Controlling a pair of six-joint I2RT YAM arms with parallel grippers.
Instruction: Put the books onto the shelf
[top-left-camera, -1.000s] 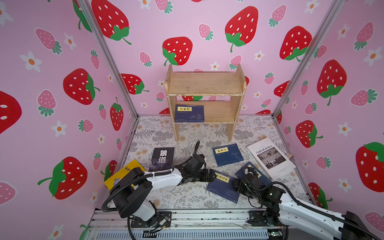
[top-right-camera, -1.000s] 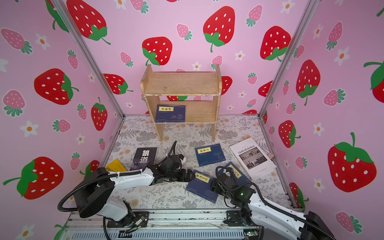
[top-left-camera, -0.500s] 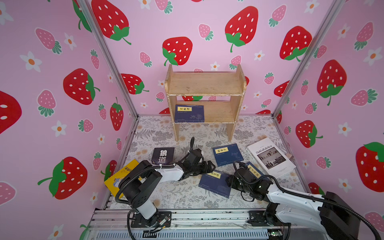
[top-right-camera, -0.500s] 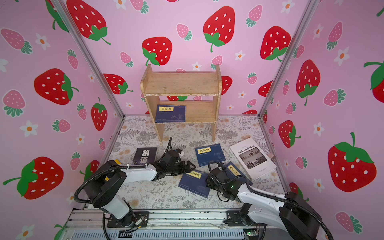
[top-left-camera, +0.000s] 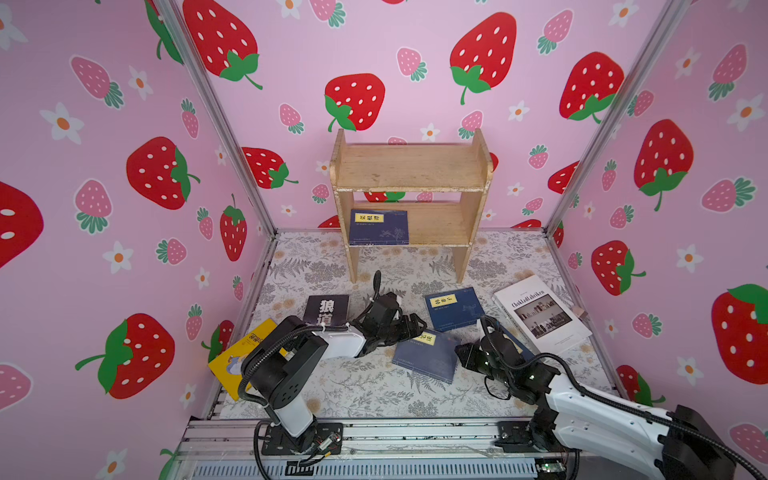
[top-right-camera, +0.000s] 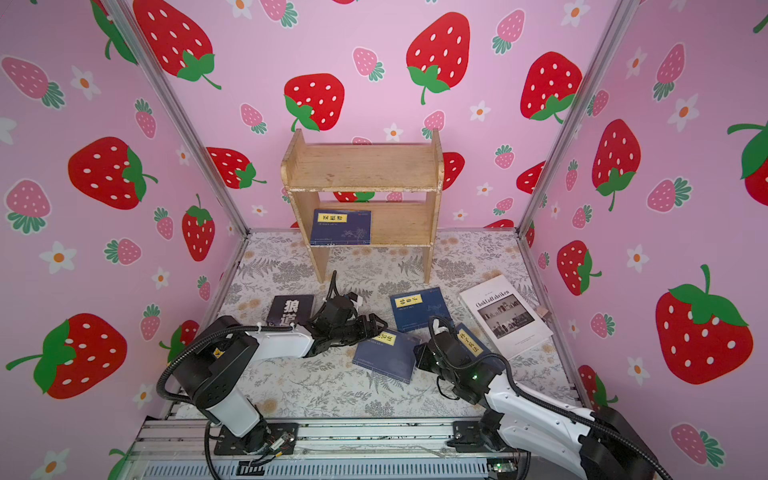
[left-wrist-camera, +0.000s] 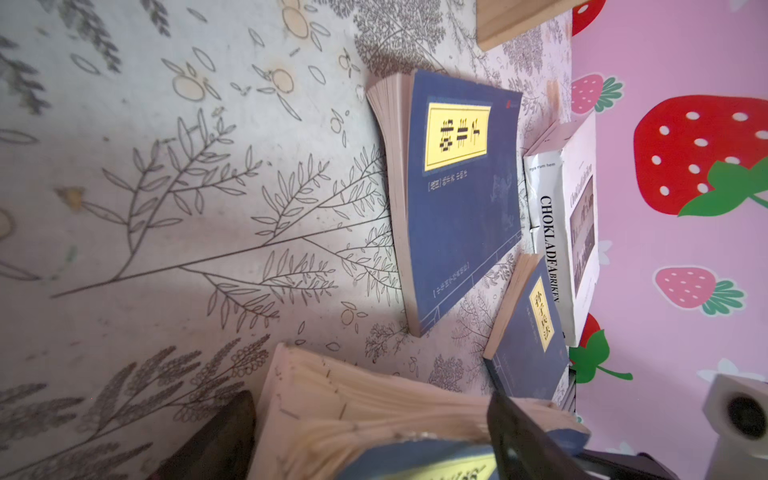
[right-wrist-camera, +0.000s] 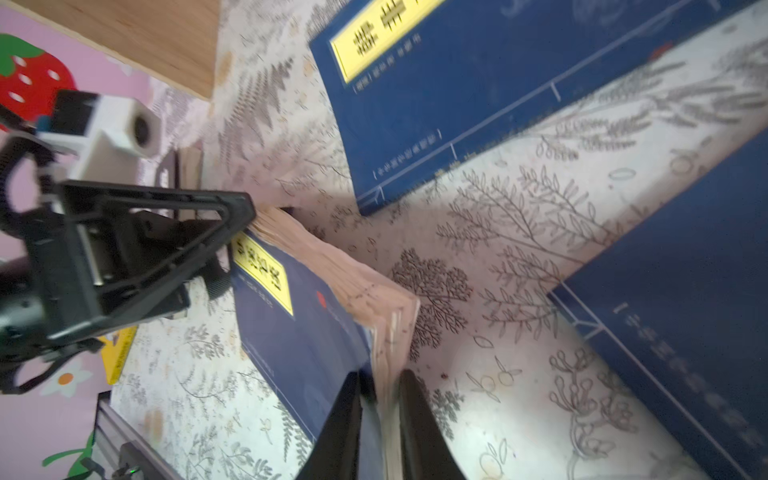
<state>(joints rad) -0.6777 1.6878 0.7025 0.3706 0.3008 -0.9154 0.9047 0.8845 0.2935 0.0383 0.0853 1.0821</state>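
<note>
I have two arms low over the counter (top-left-camera: 374, 390), and both meet at the middle navy book (top-left-camera: 424, 357), which lies in front, between them. My right pincer (right-wrist-camera: 380, 382) is closed on this book: in the right wrist view one finger sits on the blue cover and the other against the pages, with the corner pinched between them. My left pincer (top-left-camera: 415, 326) is at the opposite end of the same book, and its jaws stand wide apart. In the left wrist view one finger is over the cover and the other is beside the page edge, so it does not clamp anything. The pages at that end are fanned a little. I cannot tell if the book lies fully flat.

The shelf (top-left-camera: 411, 166) stands at the back, against the pink strawberry wall. Its top board is bare, and one navy book on the lower board (top-left-camera: 378, 227) lies flat at the left side.

The other books are on the counter. The far navy book (top-left-camera: 453, 307) is just behind the middle one. The labelled navy book (top-right-camera: 469, 343) is partly hidden under my right arm. The white book (top-left-camera: 540, 313) is near the right wall. The black book (top-left-camera: 328, 309) is behind my left arm, and the yellow book (top-left-camera: 237, 353) is at the left edge.
</note>
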